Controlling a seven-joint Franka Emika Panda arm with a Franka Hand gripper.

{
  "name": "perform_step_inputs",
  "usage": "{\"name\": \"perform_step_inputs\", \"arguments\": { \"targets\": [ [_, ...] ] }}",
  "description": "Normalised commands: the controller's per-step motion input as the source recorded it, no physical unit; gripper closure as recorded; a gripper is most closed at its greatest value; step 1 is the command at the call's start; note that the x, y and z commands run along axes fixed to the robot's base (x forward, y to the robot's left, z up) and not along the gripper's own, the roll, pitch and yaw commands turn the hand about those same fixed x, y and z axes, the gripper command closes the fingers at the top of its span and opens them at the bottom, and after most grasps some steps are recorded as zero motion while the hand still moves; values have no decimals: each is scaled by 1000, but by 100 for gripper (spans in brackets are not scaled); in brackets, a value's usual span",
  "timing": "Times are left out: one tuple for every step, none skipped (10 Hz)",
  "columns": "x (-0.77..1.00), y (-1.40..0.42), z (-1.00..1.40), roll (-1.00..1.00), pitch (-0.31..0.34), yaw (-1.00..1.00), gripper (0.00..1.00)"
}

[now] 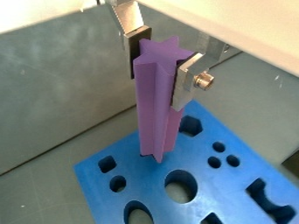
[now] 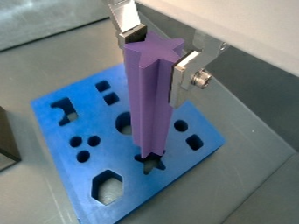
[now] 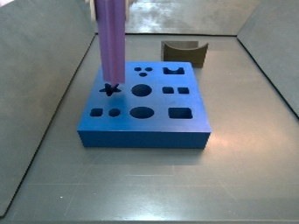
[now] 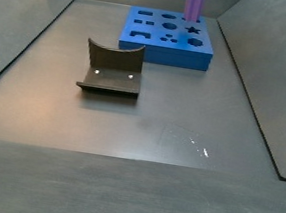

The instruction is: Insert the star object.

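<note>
My gripper (image 1: 160, 68) is shut on the top of the star object (image 1: 158, 105), a long purple ridged bar held upright. Both wrist views show the silver fingers (image 2: 184, 79) clamped on its sides. The bar's lower end hovers near the star-shaped hole (image 2: 149, 163) in the blue block (image 2: 70, 131), not yet in it. In both side views the bar (image 3: 111, 44) (image 4: 198, 1) stands over the block (image 3: 146, 118) (image 4: 169, 42), and the gripper is out of frame above.
A small dark olive piece with a curved notch (image 3: 183, 52) (image 4: 111, 68) lies on the grey floor apart from the block. Grey walls enclose the floor. The block has several other shaped holes (image 3: 142, 89).
</note>
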Motion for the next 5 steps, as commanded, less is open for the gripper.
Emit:
{"name": "perform_step_inputs", "arguments": {
  "targets": [
    [-20,83,-497,176,36,60,100],
    [-131,46,-466,210,0,254,100],
    [-43,0,-406,230,20,194,100],
    [-134,0,-414,184,6,114,100],
    [-300,0,-340,169,0,171,100]
  ]
}}
